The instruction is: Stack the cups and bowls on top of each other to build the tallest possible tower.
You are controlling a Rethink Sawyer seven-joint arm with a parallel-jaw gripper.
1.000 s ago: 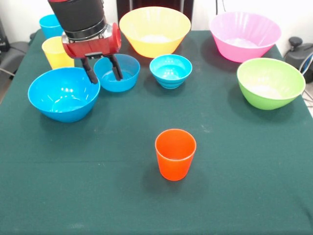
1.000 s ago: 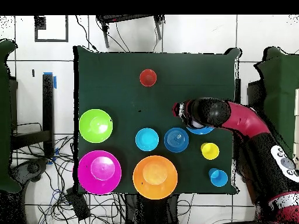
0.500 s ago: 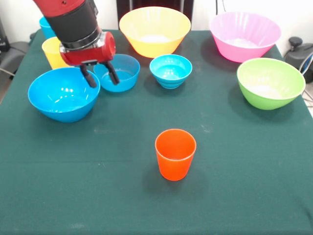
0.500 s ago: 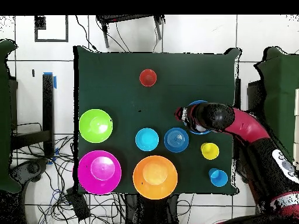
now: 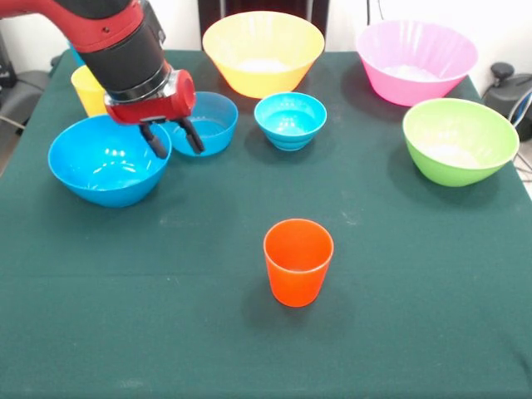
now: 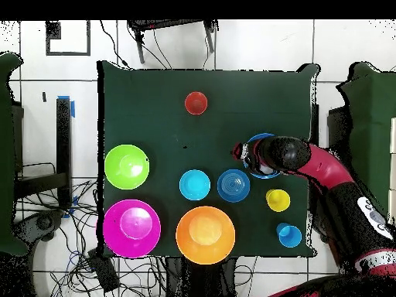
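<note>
Green table (image 5: 416,316): gripper (image 5: 171,138), fingers apart, straddles the medium blue bowl's (image 5: 104,162) rim beside a smaller blue bowl (image 5: 208,120).

Glossy smooth plastic bowls (image 5: 109,160) and orange-red cup (image 5: 298,261) on matt green cloth table cover (image 5: 416,291).

The table (image 6: 155,85) I worked at wore a dark green cloth, faintly creased. Around it, in the overhead view, the floor (image 6: 255,46) was pale tile crossed by dark grout lines. Black cables (image 6: 77,247) lay tangled off the table's left edge and along its bottom edge. A strip of blue tape (image 6: 73,107) marked the floor beyond the top-left corner. A dark metal frame (image 6: 172,29) stood past the top edge. In the front view, a white wall (image 5: 349,17) rose behind the table's far edge.
</note>
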